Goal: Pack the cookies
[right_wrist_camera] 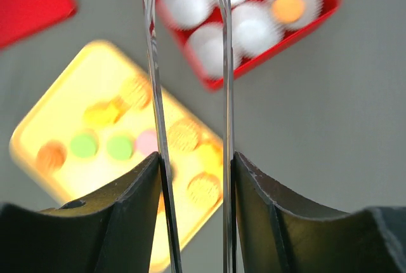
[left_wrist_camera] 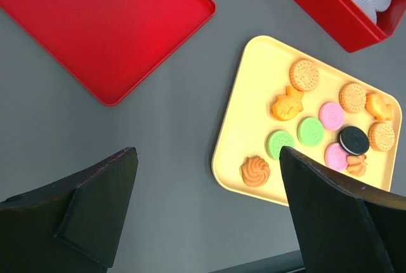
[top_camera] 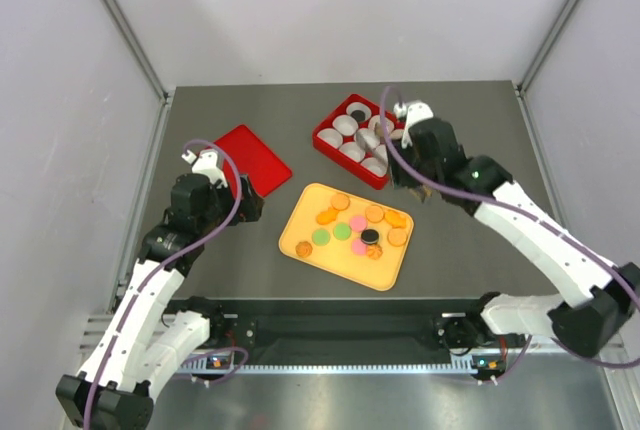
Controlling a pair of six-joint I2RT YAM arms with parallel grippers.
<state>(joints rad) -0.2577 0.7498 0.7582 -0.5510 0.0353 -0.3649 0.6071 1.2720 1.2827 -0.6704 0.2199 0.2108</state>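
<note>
No words, numbers or signs can be read on the cookies (left_wrist_camera: 311,131), tray (left_wrist_camera: 241,127) or box (left_wrist_camera: 330,13).

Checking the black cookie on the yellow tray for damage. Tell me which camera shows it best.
Left wrist view: the black cookie is sharp, close and unobstructed on the yellow tray. The top external view shows it small but clear. The right wrist view is blurred; I cannot make it out there.

Dark grey surface (top_camera: 470,240). Directly on it: flat red lid (top_camera: 255,158) at left, red box (top_camera: 345,162) farther right (white paper cups inside), yellow tray (top_camera: 300,222) nearer, touching neither.
</note>
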